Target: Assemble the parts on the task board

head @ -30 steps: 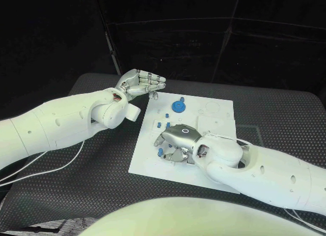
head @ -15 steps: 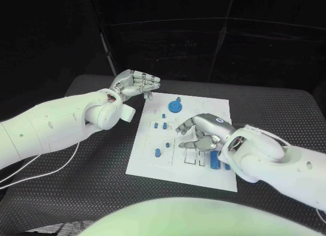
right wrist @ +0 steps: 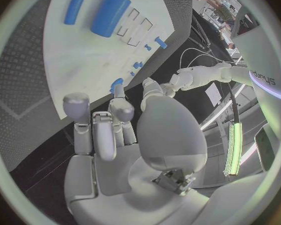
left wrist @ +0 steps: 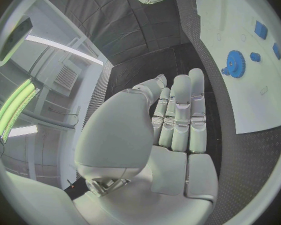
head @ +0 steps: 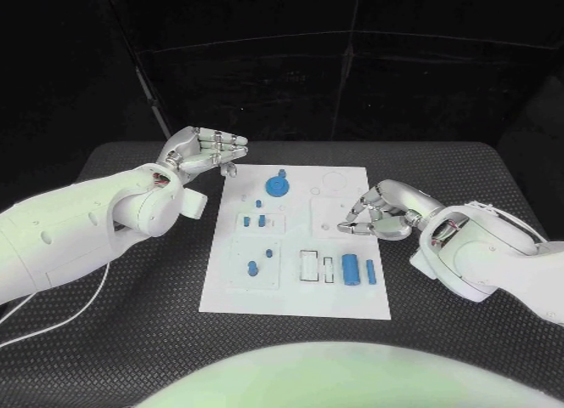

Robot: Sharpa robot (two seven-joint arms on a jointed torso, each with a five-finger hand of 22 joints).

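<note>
Parts (head: 353,269) lie on the task board (head: 295,297) mid-tabletop: small, stiff, light, probably slippery, best pinched by their sides. Left robot hand (head: 204,150) beside the board's far corner and right robot hand (head: 382,212) beside its right edge are both curled, holding nothing.

You get a dim head view: black backdrop, bright task board (head: 295,293) at centre (no glare). Wrist views bend straight edges; green-white light strips (left wrist: 12,107) glow at their rims.

White rectangular task board (head: 295,293) lying flat on the counter. Blue parts on it: a round gear (head: 277,185) near its far edge, a thick cylinder (head: 352,268) beside a thin peg (head: 371,270).
</note>
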